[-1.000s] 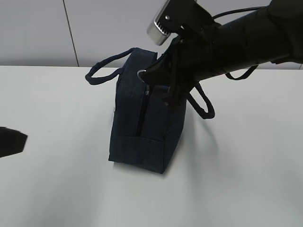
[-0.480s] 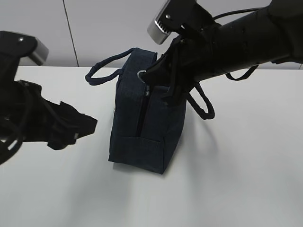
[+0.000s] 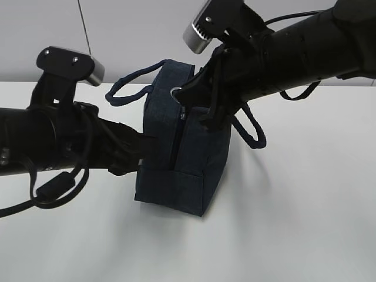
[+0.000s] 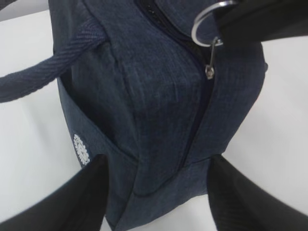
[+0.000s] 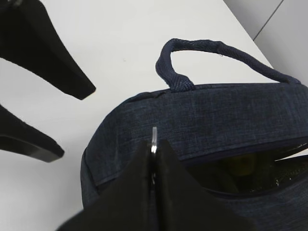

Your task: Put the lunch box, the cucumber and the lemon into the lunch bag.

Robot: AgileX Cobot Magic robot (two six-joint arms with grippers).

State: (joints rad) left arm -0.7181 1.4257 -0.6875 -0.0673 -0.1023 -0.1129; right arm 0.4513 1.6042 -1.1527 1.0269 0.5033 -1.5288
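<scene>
The dark navy lunch bag (image 3: 182,153) stands on the white table (image 3: 294,223) with its zipper end facing me. My right gripper (image 3: 185,94) is shut on the metal ring pull (image 4: 209,21) at the bag's top, and the ring's edge shows between its fingertips (image 5: 154,137). The zipper is partly open. A dim yellow shape (image 5: 243,166) that looks like the lemon shows inside the gap. The lunch box and cucumber are hidden. My left gripper (image 3: 147,144) is open and its jaws straddle the bag's lower end (image 4: 159,187).
The bag's two loop handles hang out to the left (image 3: 126,88) and right (image 3: 252,129). A grey wall (image 3: 47,35) runs behind the table. The left gripper's fingers (image 5: 57,72) also show in the right wrist view.
My left arm has come in from the left edge up to the bag's lower end. The right gripper and the bag have stayed in place.
</scene>
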